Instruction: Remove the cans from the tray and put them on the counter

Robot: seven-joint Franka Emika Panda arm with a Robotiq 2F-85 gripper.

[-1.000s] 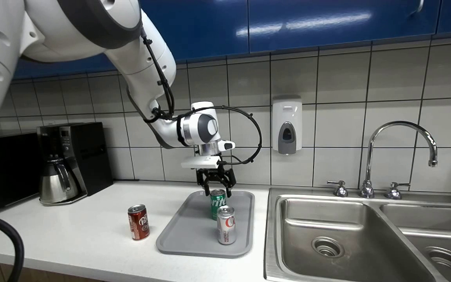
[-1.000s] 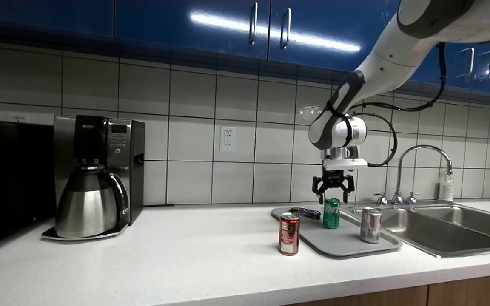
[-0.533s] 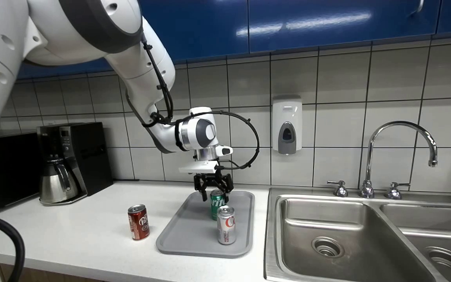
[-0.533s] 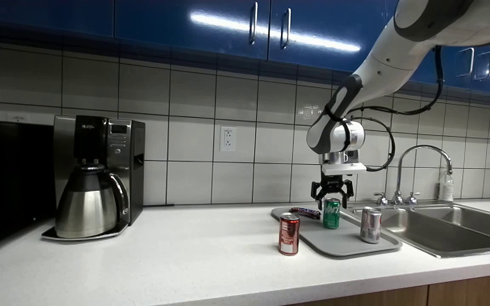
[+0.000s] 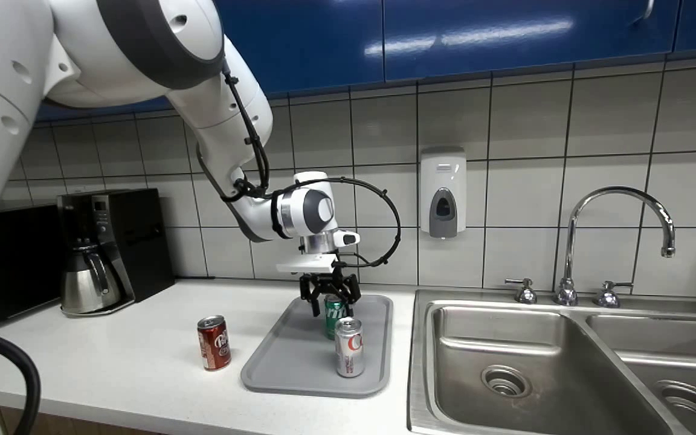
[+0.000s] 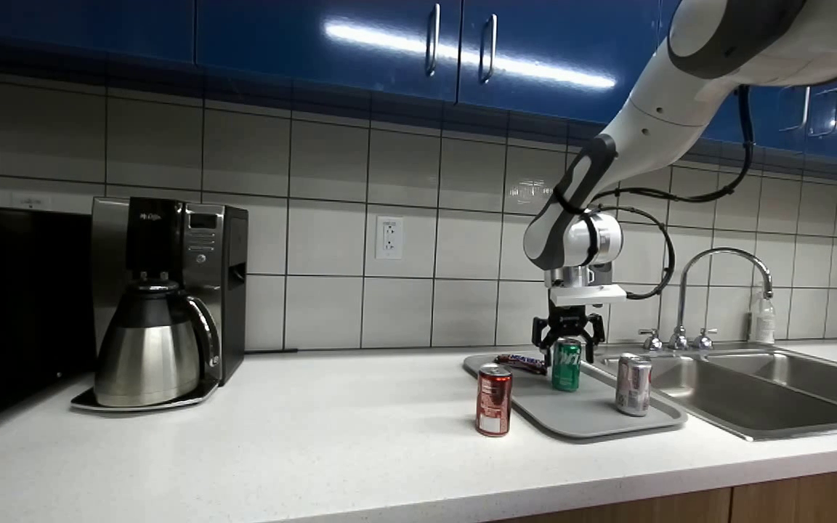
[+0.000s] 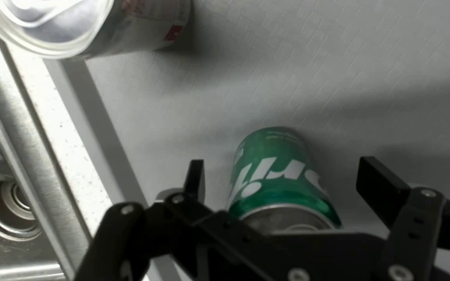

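Hand [image 7: 282, 171] spread wide, I'm straddling the upright green can [image 7: 274, 181] with gaps on both sides, so imo straight down, then squeeze.

My wrist view shows soft shadows on the grey tray [image 7: 209, 97] and a bright-rimmed silver can [image 7: 109, 31]; glare streaks the blue cabinets [image 6: 328, 54].

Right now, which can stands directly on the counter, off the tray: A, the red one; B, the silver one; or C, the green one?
A: in both exterior views the red can stands on the counter beside the tray, while the green can and silver can stand on it.
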